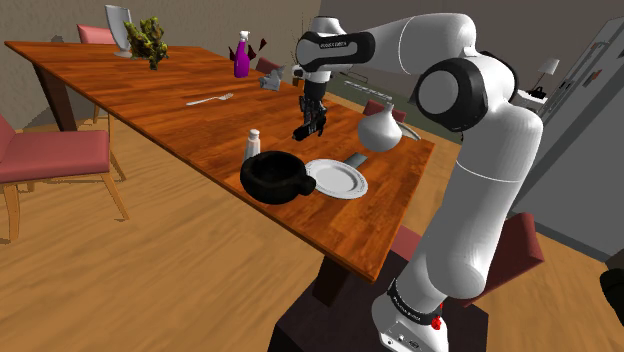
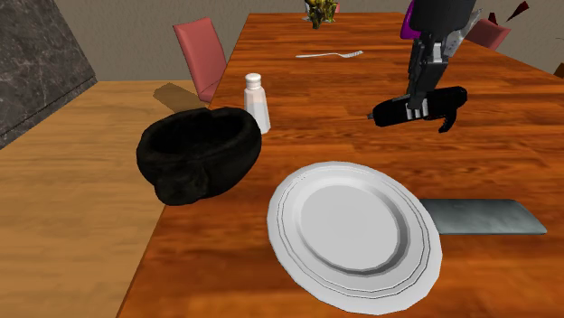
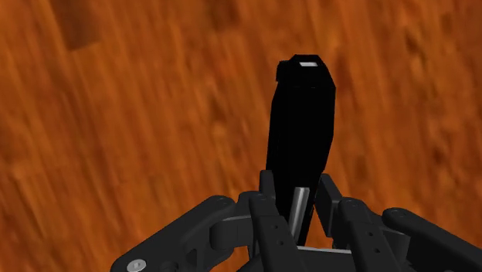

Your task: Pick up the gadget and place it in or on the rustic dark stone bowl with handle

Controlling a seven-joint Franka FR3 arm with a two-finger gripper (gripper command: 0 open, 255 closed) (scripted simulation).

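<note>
The gripper [image 2: 423,101] pinches the gadget [image 2: 418,108] between its two fingers, above the table [image 1: 150,90]. The gadget is a slim, black-and-silver, matte piece. In the second exterior view its long axis runs nearly level across the picture, its narrow end pointing toward the salt shaker [image 2: 257,101], with a short prong hanging from the other end. In the wrist view it reaches straight out from the fingers, and a pale patch shows at its far tip.

The bowl [image 2: 199,154] is black, rough and lumpy, and stands near the table's edge, just beside a white ridged plate [image 2: 352,226]. The table is glossy, reddish, streaked wood. A fork [image 1: 208,99] lies farther along it. Pink chairs [image 1: 50,155] stand on a wooden floor.
</note>
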